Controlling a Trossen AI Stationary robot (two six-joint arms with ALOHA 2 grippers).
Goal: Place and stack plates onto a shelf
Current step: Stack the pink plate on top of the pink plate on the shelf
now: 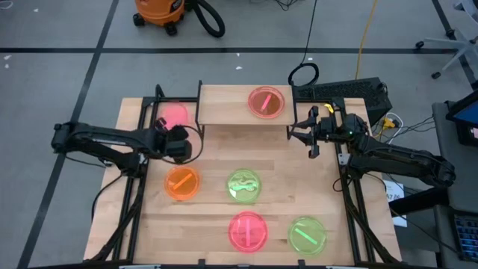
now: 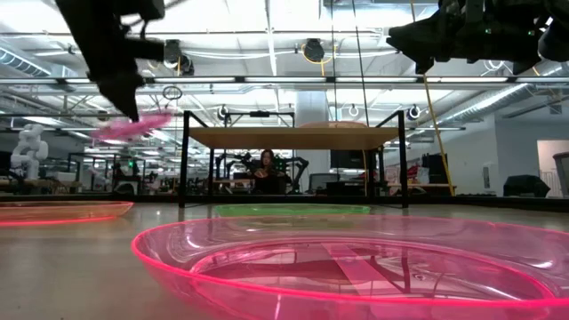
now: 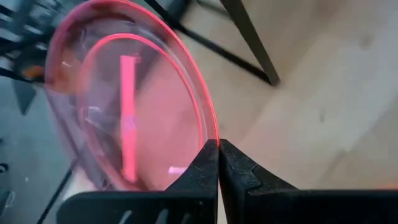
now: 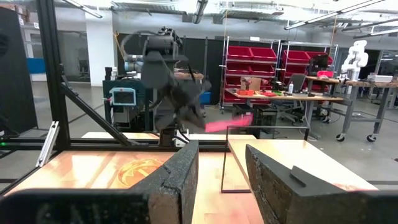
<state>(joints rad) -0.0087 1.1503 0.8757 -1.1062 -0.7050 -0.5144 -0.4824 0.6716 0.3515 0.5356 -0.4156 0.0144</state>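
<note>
Two dark arms reach in over the wooden bench (image 1: 216, 157), one from each side. At the far middle stands the shelf (image 1: 224, 104), a light-wood board on thin black legs, with a pink-red plate (image 1: 266, 101) lying on its right part. Four more plates lie on the bench nearer the front: an orange plate (image 1: 181, 183) at the left, a green plate (image 1: 243, 185) just right of it, a second pink-red plate (image 1: 247, 231) nearest the front edge, and another green plate (image 1: 307, 235) to its right. The left gripper (image 1: 173, 133), just left of the shelf, is clamped on the rim of a pink plate (image 3: 124, 99), its fingers pressed together on the edge and the plate held in the air, tilted. The right gripper (image 1: 305, 134) hangs just right of the shelf with its fingers apart, holding nothing.
</note>
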